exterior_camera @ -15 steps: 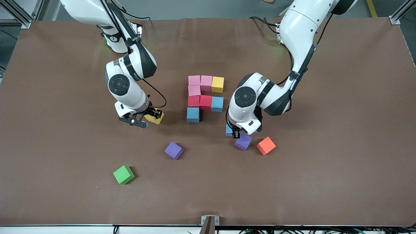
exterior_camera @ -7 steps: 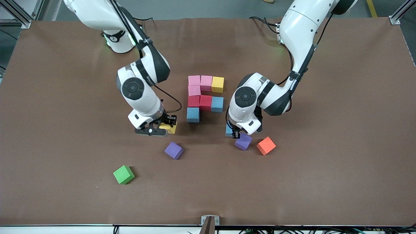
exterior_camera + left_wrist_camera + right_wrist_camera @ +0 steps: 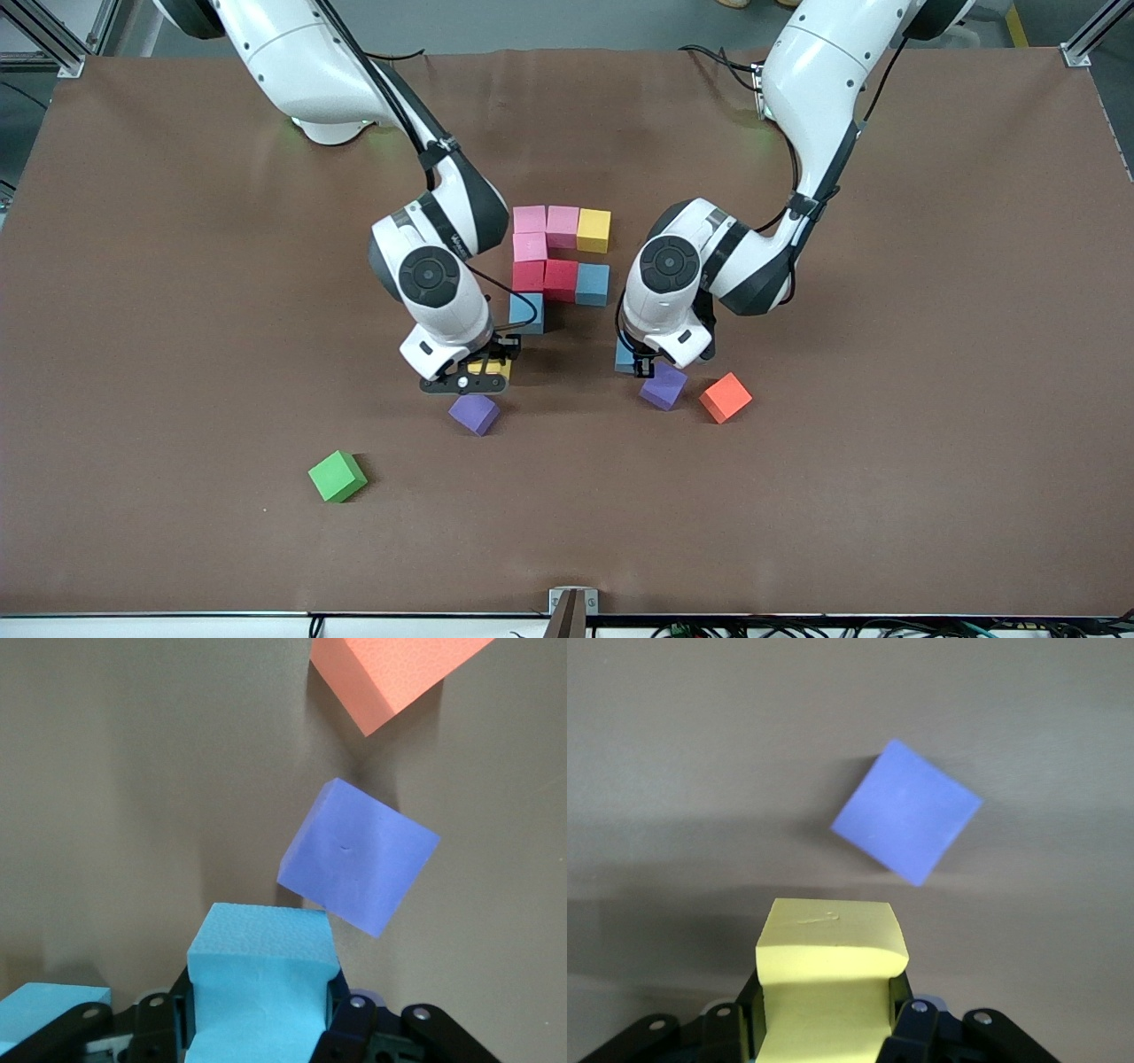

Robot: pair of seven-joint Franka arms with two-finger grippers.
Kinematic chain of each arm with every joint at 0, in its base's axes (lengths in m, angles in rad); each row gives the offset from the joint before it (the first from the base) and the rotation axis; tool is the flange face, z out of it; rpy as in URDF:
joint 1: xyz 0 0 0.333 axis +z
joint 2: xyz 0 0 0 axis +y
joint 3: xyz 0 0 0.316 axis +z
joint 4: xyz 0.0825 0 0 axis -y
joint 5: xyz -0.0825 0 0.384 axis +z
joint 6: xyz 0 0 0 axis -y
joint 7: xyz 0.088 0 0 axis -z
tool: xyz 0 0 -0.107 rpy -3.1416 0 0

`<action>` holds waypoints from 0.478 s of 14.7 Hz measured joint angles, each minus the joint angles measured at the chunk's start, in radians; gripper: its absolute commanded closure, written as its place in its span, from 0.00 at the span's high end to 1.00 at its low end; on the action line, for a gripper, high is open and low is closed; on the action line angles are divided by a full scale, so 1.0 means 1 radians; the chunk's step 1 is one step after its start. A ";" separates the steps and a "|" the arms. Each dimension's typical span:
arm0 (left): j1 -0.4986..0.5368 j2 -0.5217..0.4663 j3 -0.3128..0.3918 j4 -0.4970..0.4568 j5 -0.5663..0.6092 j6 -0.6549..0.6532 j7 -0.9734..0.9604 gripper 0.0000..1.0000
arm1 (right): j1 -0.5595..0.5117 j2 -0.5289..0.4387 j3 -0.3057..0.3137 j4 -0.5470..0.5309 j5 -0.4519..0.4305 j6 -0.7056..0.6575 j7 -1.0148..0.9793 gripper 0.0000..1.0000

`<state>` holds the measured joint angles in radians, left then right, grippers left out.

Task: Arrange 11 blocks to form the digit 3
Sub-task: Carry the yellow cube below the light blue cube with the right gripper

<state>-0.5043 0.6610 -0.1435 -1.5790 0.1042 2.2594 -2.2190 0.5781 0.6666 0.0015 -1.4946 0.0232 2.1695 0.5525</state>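
Right gripper [image 3: 485, 370]: I have it clamped on a yellow block [image 3: 831, 970], hanging low over the bare table between the built figure and a loose purple block [image 3: 474, 413].
Left gripper [image 3: 640, 361]: pinched on a light blue block [image 3: 262, 979], low over the table just beside the second purple block [image 3: 664, 385]; whether that block rests on the table I cannot tell.
Figure so far [image 3: 561, 262]: eight cubes stand together near the middle of the table. Three make the top row, pink, pink and yellow [image 3: 594, 229]; one pink links down; red, red and blue make the middle row; one blue cube [image 3: 526, 312] links down at the right arm's end.
What is left, as I judge it: the bottom row of three, nearer the camera than that blue link.
Spare cubes: an orange block [image 3: 726, 397] near the left gripper and a green block [image 3: 337, 476] well apart, nearer the camera.
Risk, right side: the yellow block hangs close to the blue link; a careless approach could shove it and skew the column.
Risk, left side: the purple block sits almost against the held blue one; sliding sideways could drag it along.
Risk, both arms: both aim at the same short row, so the wrists could meet there.
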 measured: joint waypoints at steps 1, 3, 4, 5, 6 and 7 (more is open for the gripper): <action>0.000 0.000 0.000 0.000 0.000 0.004 0.000 0.29 | 0.011 0.015 0.000 0.014 -0.001 -0.002 0.008 0.00; 0.000 0.000 0.000 0.000 0.000 0.005 0.000 0.29 | 0.031 0.037 0.000 0.035 -0.004 -0.005 0.017 0.00; 0.000 0.000 0.000 0.000 0.000 0.006 0.000 0.29 | 0.038 0.043 0.000 0.041 -0.005 -0.007 0.020 0.00; 0.000 0.000 0.000 0.000 0.000 0.006 0.000 0.29 | 0.043 0.048 -0.001 0.046 -0.005 -0.008 0.021 0.00; 0.000 0.000 0.000 0.000 0.000 0.006 0.000 0.29 | 0.048 0.049 -0.001 0.047 -0.005 -0.009 0.022 0.00; 0.000 0.000 0.000 0.000 0.000 0.006 0.000 0.29 | 0.052 0.050 -0.001 0.047 -0.005 -0.013 0.027 0.00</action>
<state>-0.5043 0.6612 -0.1435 -1.5791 0.1042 2.2658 -2.2190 0.6305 0.7164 0.0007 -1.4477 0.0183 2.1560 0.5794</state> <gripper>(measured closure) 0.445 0.449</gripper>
